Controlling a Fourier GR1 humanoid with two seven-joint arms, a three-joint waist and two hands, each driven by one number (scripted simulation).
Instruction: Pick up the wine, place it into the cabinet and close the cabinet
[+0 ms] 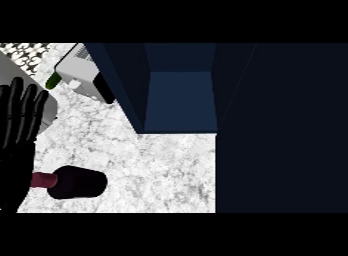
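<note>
We see the wine (77, 183), a dark maroon bottle, on the white marbled counter (162, 170) near the lower left of the head view, its paler neck (44, 180) pointing at our left hand (11, 135). The neck reaches the hand's edge, and we cannot tell whether the two touch. That hand rests at the view's left edge, released, fingers straight and pointing up, grasping nothing. Well apart, at the upper middle, the dark blue cabinet (181, 102) shows its open inside, with a darker panel (288, 130) filling the right side. A white box (81, 70) with a green object (53, 80) beside it sits at the top left.
</note>
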